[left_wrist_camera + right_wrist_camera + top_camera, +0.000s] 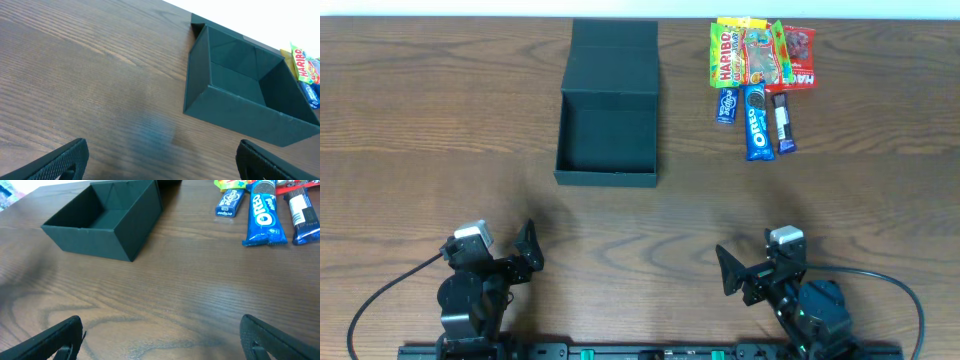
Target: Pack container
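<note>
- Overhead: A dark wood-grain table [440, 120] fills the scene, with a pale strip along its far edge. The container [606, 178], a matte dark green cardboard box, sits far of centre, slightly left. It is open and bare inside, and its lid [613, 55] is folded flat beyond it. To the far right, well apart from it, lie bright sweet bags [760, 55], a blue biscuit pack [756, 122], a small blue pack [726, 104] and a dark bar [783, 122]. The left gripper [530, 248] and right gripper [725, 272] wait at the near edge, both spread wide and holding nothing.
- Left wrist: Wide-set fingers frame bare table. The container [240, 107] stands ahead to the right with its straight walls upright and its corners crisp. A sweet bag [302, 65] peeks past it.
- Right wrist: Open fingers again, nothing between them. The container [85, 242] lies far left and the biscuit pack [264, 217] far right.
- Handling, as a judgement: the box looks light and stiff, liable to slide if nudged. A pinch over one thin wall or the lid's free edge seems the best hold.
</note>
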